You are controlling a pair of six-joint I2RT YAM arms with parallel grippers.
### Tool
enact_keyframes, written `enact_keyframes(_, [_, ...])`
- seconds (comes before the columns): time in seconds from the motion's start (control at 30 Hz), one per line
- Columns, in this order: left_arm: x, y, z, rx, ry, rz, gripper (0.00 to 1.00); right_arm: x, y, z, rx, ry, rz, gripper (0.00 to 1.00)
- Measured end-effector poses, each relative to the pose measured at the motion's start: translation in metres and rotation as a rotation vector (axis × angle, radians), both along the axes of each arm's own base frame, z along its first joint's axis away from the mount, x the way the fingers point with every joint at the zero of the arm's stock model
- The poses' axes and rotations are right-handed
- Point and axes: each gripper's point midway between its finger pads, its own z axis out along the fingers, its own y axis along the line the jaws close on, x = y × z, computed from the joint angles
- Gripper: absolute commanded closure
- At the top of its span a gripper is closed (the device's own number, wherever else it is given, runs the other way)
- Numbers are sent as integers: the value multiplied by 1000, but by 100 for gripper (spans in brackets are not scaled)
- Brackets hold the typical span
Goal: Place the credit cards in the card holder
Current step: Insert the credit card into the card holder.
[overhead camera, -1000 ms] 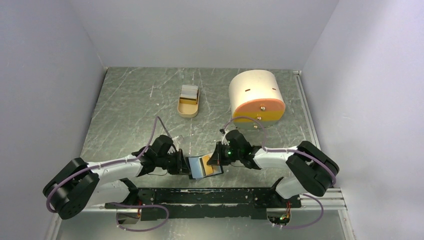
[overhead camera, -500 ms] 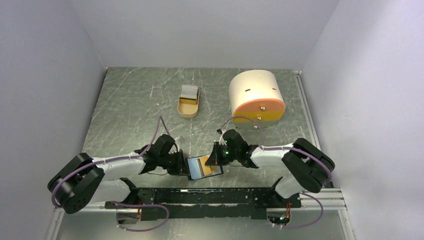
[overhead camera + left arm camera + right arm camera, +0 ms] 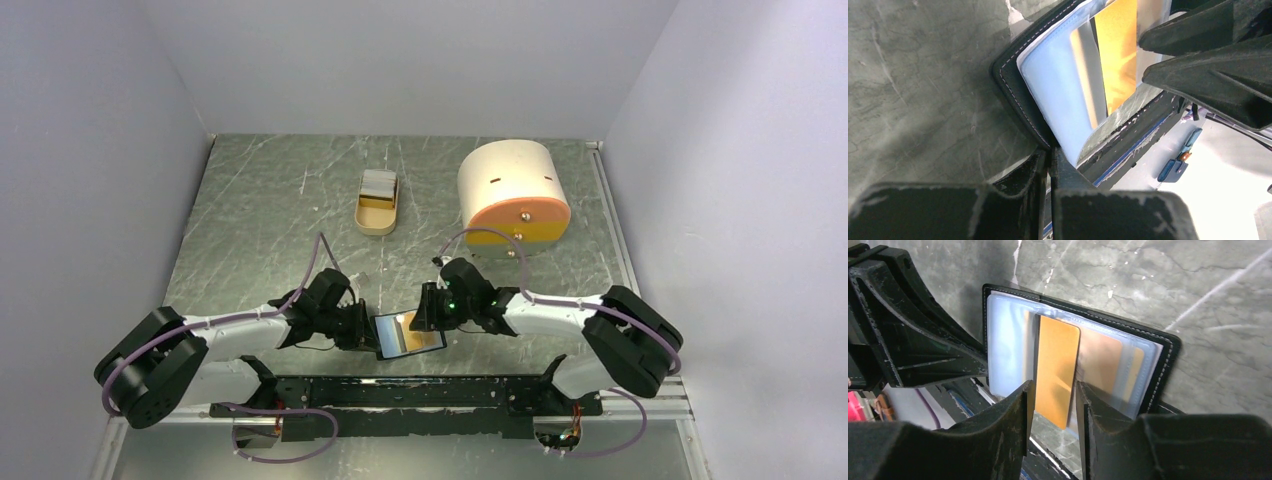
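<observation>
The card holder [image 3: 408, 336] sits open between the two arms, its pockets hard to read from above. The left gripper [image 3: 1049, 165] pinches its black rim, fingers closed tight. The right gripper [image 3: 1053, 392] is part open at an orange card [image 3: 1058, 365]. The card's long edge leads into a clear pocket, and its far side blurs behind the plastic.

**Tally on the counter [image 3: 260, 220]**

One black card holder [image 3: 408, 335]. Two yellow-orange credit cards [image 3: 1057, 365] at it, the second card [image 3: 1103, 360] behind a clear pocket. One stack of whitish cards [image 3: 379, 183] farther back, too small to count singly. One tan tray [image 3: 376, 216]. One cream-and-orange cylinder [image 3: 513, 190]. Two arms, two fingers apiece: left fingers [image 3: 1018, 190], right fingers [image 3: 1003, 430].
</observation>
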Motion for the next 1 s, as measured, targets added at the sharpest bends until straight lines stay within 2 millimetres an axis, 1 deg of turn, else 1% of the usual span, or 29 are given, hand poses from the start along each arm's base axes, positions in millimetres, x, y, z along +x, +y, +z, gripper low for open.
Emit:
enact_keyframes(0.17, [0,0,0,-1,2,2,91,3,-7,-1,-35,-14,-21,60])
enact_keyframes(0.37, [0,-1,1,-3,6,7,91,1,-5,0,-36,-16,-14,60])
enact_keyframes(0.47, [0,-1,1,-4,8,10,91,-1,3,-1,-24,-19,2,62])
enact_keyframes(0.6, [0,-1,1,-5,10,12,91,-7,16,-2,-10,-21,36,70])
enact_keyframes(0.73, [1,-2,0,-7,10,12,91,-14,26,-7,-12,-7,66,74])
enact_keyframes(0.9, [1,-2,0,-7,9,12,91,-16,28,-9,-6,1,70,73])
enact_keyframes(1.0, [1,-2,0,-7,11,14,91,-16,28,-9,-5,1,71,67])
